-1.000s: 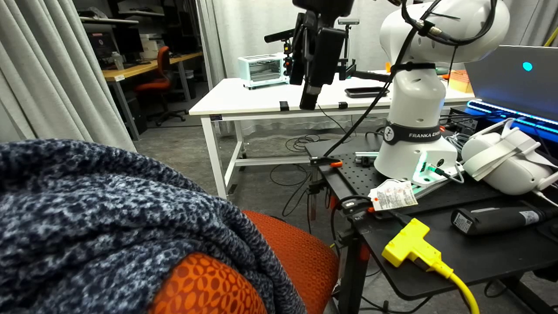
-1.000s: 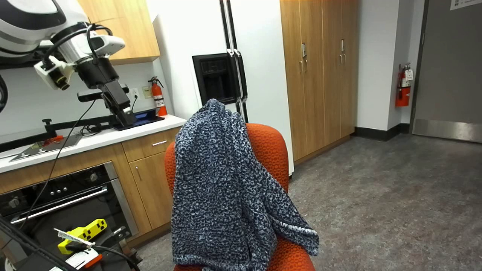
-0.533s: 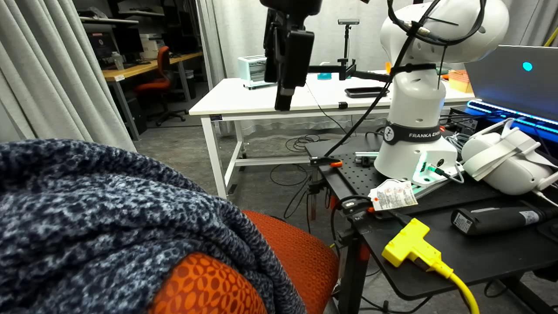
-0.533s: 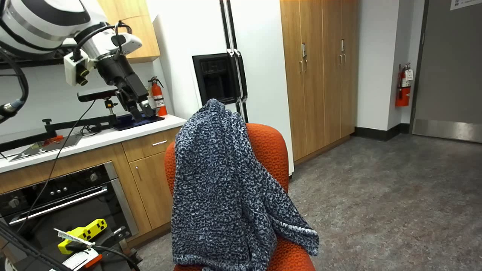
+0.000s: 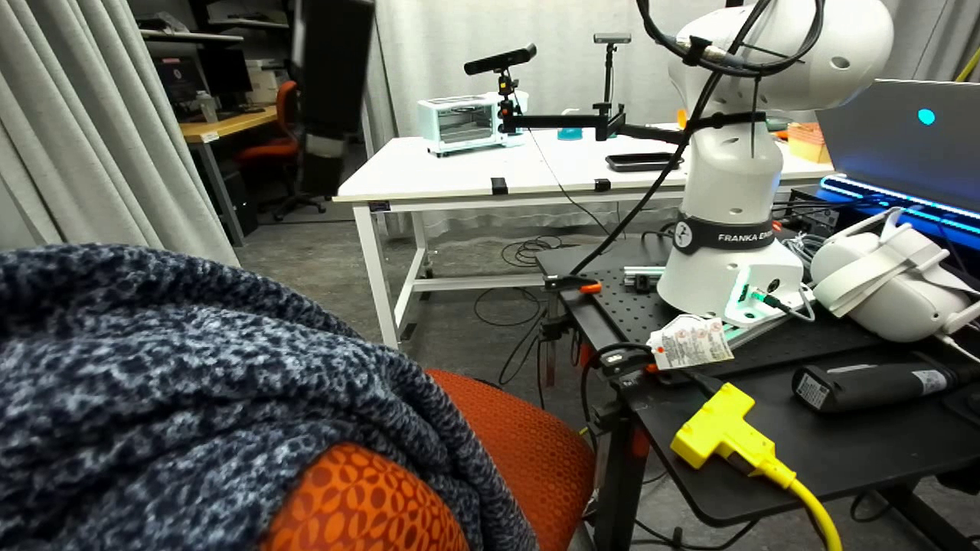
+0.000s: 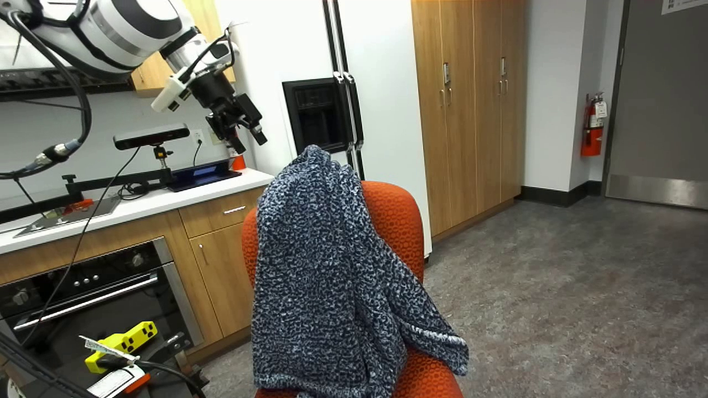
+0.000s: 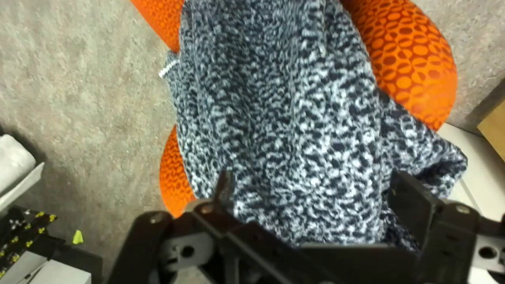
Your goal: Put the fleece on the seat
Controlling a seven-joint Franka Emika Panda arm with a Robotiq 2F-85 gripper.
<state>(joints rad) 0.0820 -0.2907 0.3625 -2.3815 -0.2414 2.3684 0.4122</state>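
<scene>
Left in an exterior view, here's my pincer (image 6: 249,143) hanging high, spread apart, holding nothing; next the fleece (image 6: 321,265), draped down the back of the seat (image 6: 394,221), soft, floppy, probably light, best pinched at its top ridge; then a corner overhanging the seat's edge, and floor (image 6: 553,282), room to swing

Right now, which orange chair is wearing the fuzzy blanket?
The near orange chair, with the fleece draped over its back. In an exterior view, the far orange chair stands by a wooden desk.
</scene>
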